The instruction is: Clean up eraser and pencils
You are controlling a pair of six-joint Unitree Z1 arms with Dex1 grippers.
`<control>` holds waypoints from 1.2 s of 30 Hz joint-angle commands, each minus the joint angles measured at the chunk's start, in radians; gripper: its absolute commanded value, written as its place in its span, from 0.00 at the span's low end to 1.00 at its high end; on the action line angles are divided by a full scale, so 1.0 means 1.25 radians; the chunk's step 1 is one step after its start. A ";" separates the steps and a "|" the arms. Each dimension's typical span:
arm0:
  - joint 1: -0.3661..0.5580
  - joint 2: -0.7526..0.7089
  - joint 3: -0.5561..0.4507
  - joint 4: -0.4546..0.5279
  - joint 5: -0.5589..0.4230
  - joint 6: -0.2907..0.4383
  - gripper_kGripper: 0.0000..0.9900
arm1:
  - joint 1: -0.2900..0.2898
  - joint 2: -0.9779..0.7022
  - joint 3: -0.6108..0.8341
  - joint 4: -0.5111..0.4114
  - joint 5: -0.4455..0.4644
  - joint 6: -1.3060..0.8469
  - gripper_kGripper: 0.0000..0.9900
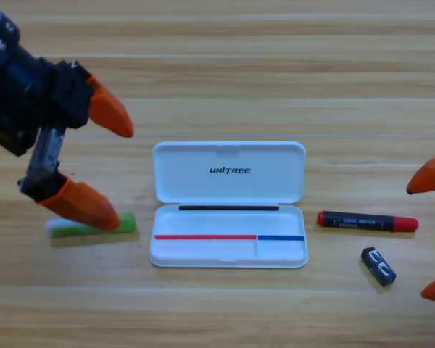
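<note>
The white case (229, 171) lies open in the middle of the table, lid up. Left of it lies the light green pencil (123, 225) with a white end, partly hidden under my left gripper (123, 175). That gripper hovers over it, open, with one orange jaw above and one across the stick. The black pencil (367, 221) with red ends lies just right of the case. The dark eraser (378, 266) with white markings sits below that pencil. My right gripper (426, 242) shows only two orange jaw tips at the right edge, wide apart, open.
The wooden table (225, 72) stretches around the case on all sides. The left arm's dark body (14, 87) fills the upper left corner.
</note>
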 commanded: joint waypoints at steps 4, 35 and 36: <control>-0.017 -0.002 0.000 0.002 -0.019 0.006 1.00 | 0.018 0.039 0.009 0.008 0.005 0.011 1.00; 0.271 0.402 -0.047 0.017 0.229 0.214 0.97 | -0.039 0.478 -0.150 0.118 -0.256 0.308 1.00; 0.272 0.413 -0.051 0.017 0.228 0.214 0.97 | -0.041 0.487 -0.149 0.116 -0.252 0.308 1.00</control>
